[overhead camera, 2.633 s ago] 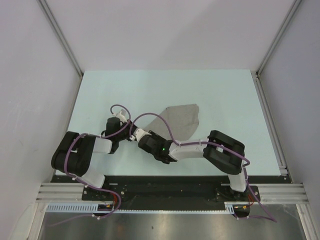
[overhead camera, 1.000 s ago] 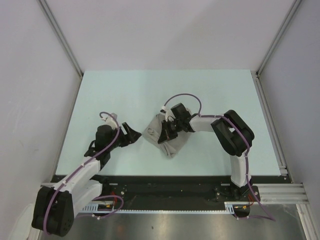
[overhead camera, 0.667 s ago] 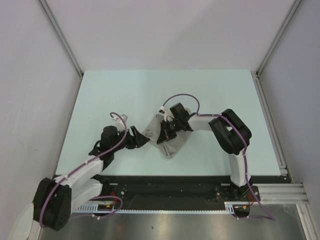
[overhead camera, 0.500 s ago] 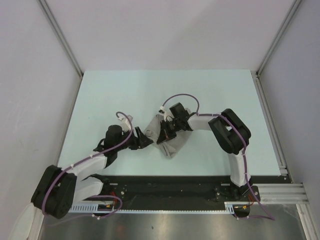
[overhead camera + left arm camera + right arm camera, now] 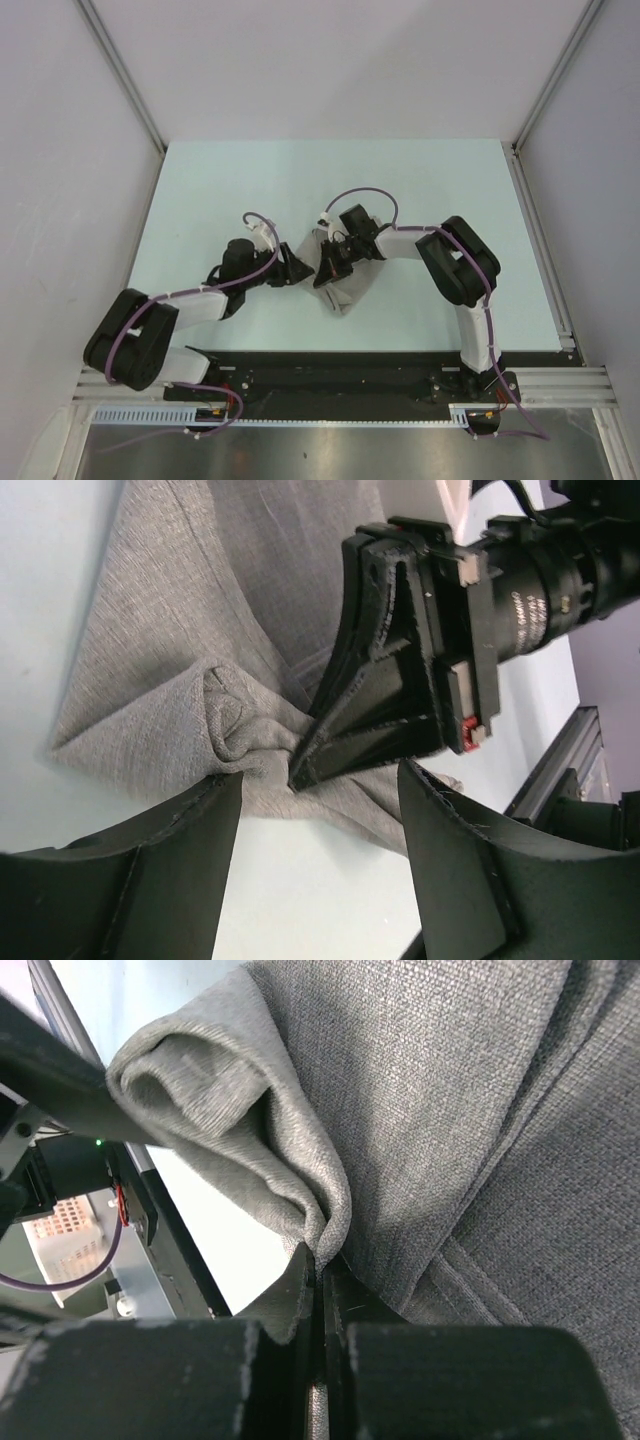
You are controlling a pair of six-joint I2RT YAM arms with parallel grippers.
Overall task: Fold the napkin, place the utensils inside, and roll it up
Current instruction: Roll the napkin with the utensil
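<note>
Mid-table [image 5: 250,190], toward near edge: crumpled light-grey napkin [image 5: 347,285], matte weave, one fold bunched into a loop. Pinched there by right gripper [image 5: 318,1260], jaws pressed together. Left gripper [image 5: 318,776] just beside, jaws spread. From above, fold hidden under both grippers.

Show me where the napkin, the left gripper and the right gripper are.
the napkin [image 5: 170,670]: left wrist view, flat cloth above the bunched fold.
the left gripper [image 5: 293,271]: top external view, between its open fingertips.
the right gripper [image 5: 318,1265]: right wrist view, fingertips pinched on the napkin's fold.
</note>
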